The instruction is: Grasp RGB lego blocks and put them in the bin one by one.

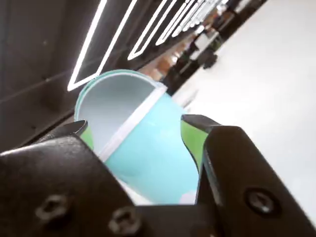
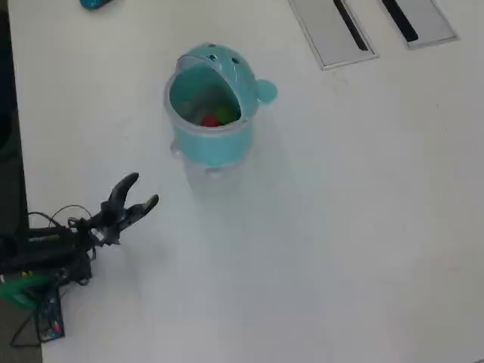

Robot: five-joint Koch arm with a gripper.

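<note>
One white table (image 2: 340,227) carries everything, two grey panels (image 2: 333,30) at its far edge. The teal bin (image 2: 212,144) stands mid-table, lid up, red and yellow-green blocks (image 2: 215,117) inside. The gripper (image 2: 144,191), jaws apart and empty, hovers nearby. No writing is readable.

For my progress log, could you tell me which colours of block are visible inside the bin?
Red block and yellow-green block show inside the bin; no blue block is visible.
</note>
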